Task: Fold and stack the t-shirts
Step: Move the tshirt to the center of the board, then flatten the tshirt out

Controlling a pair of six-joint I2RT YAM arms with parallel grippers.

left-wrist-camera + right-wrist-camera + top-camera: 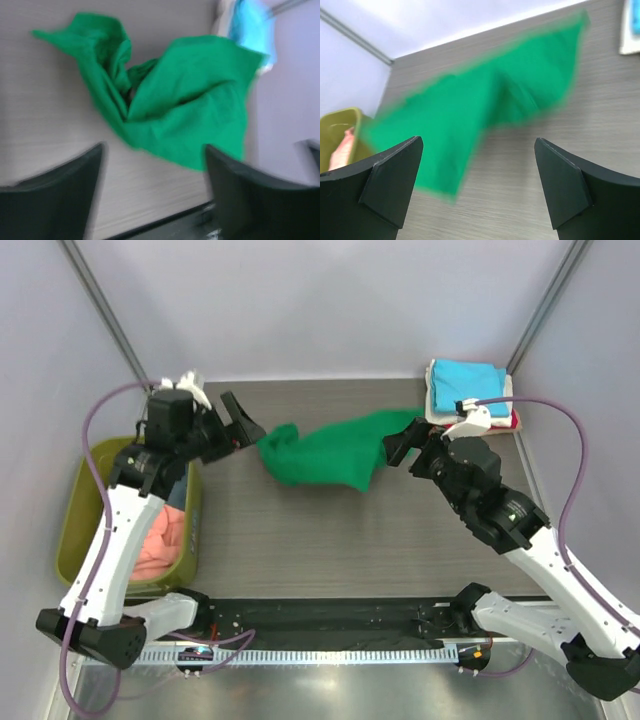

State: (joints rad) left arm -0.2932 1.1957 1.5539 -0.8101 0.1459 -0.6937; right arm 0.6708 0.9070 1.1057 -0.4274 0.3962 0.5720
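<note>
One olive tub [72,535] holds a salmon-pink t-shirt [158,545] and a blue-grey t-shirt [177,496].

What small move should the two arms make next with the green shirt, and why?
Probably bring both grippers down onto opposite ends of the green t-shirt and pinch, to pull it flat. It is still falling crumpled towards the table, held by neither. The left gripper stands open at its left end, and the right gripper stands open at its right end.

Green tee [325,452] soft matt cloth, table [300,540] matt woodgrain, tub [72,532] smooth plastic
</note>
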